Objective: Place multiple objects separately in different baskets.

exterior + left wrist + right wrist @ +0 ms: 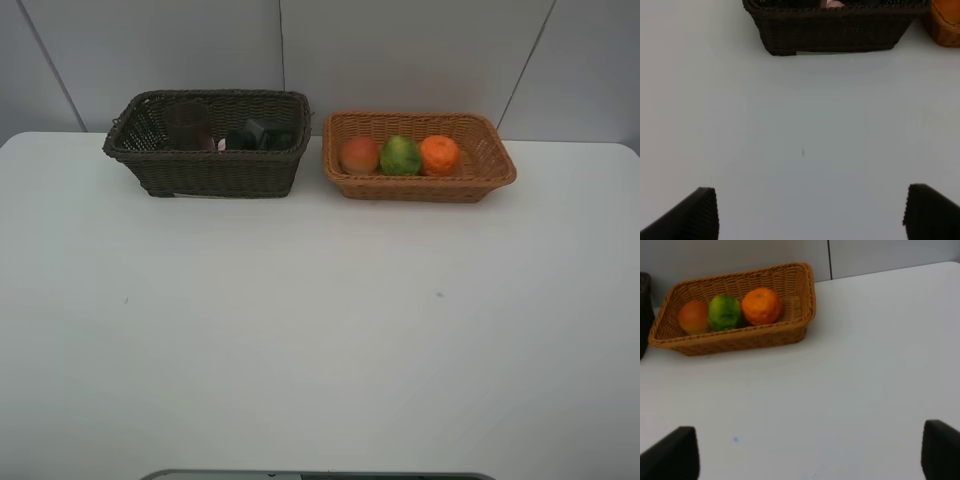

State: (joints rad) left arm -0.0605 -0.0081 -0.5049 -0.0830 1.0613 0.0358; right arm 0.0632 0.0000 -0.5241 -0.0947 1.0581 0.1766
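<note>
Three fruits (400,155) sitting in tan basket (497,160); cup (188,125), bottles lying in dark basket (215,175); bench (320,340) bare; left tool (810,212), right tool (810,455) hanging wide open, holding nothing; sorting appearing complete

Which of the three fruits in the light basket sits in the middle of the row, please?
The green fruit. It sits between the red-orange fruit and the orange in the tan basket, the only green one.
</note>
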